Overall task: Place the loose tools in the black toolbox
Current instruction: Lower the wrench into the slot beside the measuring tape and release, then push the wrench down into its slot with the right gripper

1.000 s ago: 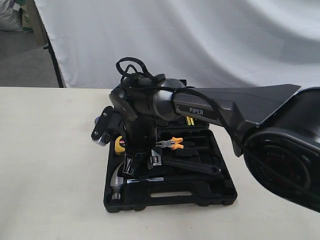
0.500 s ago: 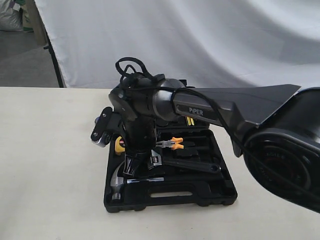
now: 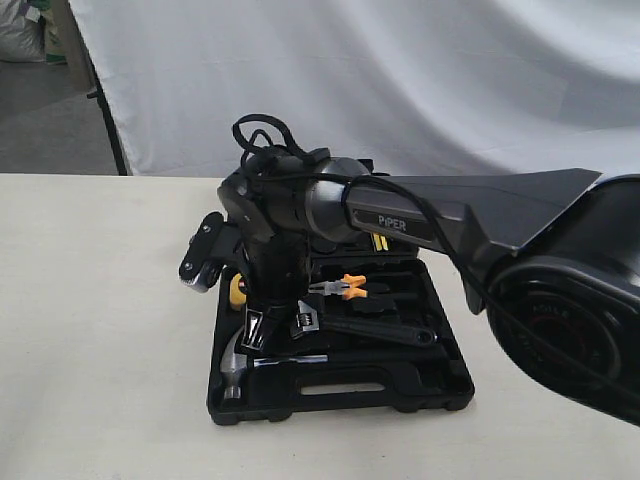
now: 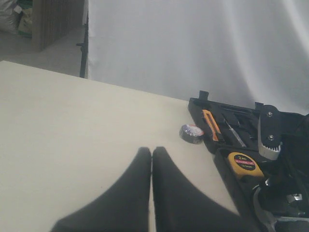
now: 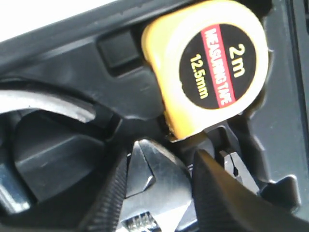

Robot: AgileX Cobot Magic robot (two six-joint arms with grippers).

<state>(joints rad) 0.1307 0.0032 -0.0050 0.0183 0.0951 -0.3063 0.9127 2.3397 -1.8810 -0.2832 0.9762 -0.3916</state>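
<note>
While your right hand point(image 5: 163, 160) pinched the wrench point(image 5: 154, 188) by its head, balance looked poor.
It seemed heavy, stiff and slick; the black handle point(image 3: 385, 332) offered you surer hold.

Robot test bench in a bare lab or storeroom

A Piper-branded arm point(image 3: 400, 220) works over a plain pale table point(image 3: 100, 300). Well ahead of the left gripper's point(image 4: 152, 151) jaws, a white cloth backdrop point(image 4: 193, 43) hangs behind the table's far edge. Past the cloth's end are a grey floor point(image 4: 58, 55), a dark stand leg point(image 4: 85, 43), a brown crate-like box point(image 4: 53, 19) and a filled pale sack point(image 4: 9, 14).
</note>
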